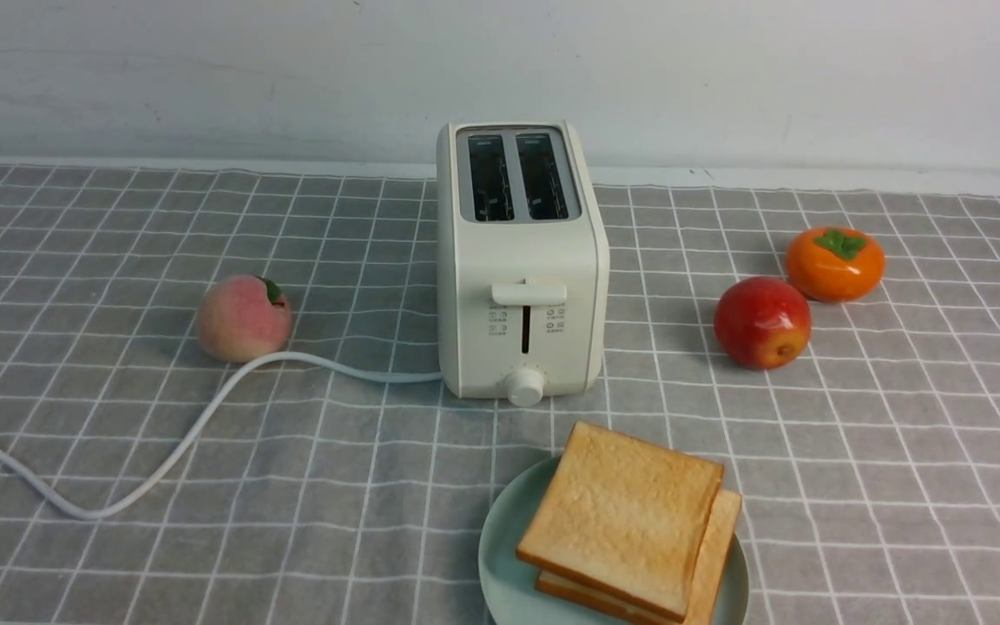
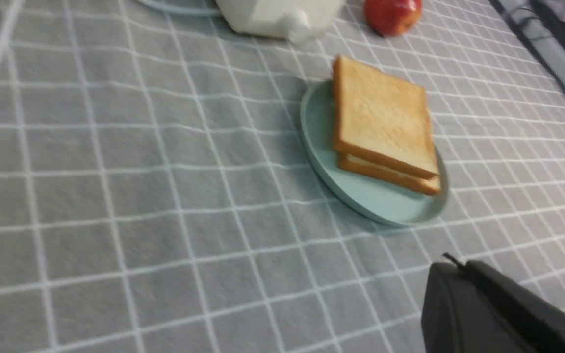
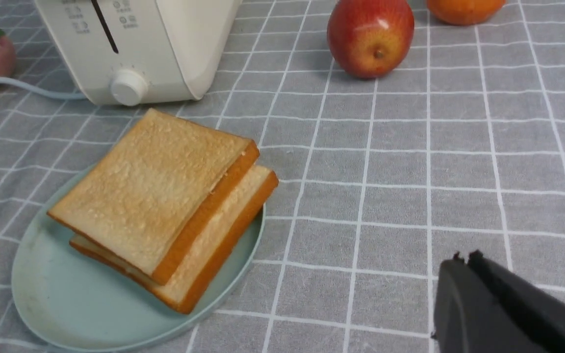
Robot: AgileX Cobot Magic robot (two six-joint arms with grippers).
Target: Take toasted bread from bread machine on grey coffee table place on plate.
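The left gripper (image 2: 454, 262) shows only as dark fingertips at the edge of its own wrist view, blurred and mostly cut off, its tips together with nothing seen between them; the right gripper (image 3: 466, 260) is likewise cut off in its wrist view, tips together and clear of everything but the backdrop of cloth. Neither arm shows in the front view. Outward from them lies the plate (image 1: 509, 529), pale green, its near rim cut off by the front view's lower edge but whole in the left wrist view. On it sit the two slices of toasted bread (image 1: 626, 516), stacked askew, the upper one hiding most of the lower, of which an edge strip and a corner show. Just beyond the plate stands the toaster (image 1: 522, 304), upright, its two slots empty as far as they can be seen, the printing by its lever too small to read. Its white cord (image 1: 231, 382) passes close in front of the peach (image 1: 244, 319) and runs out of sight on the left. On the right, the red apple (image 1: 762, 323) sits in front and to the left of the persimmon (image 1: 835, 264). All rest on the grey gridded table (image 1: 361, 512), with nothing standing between toaster and plate.
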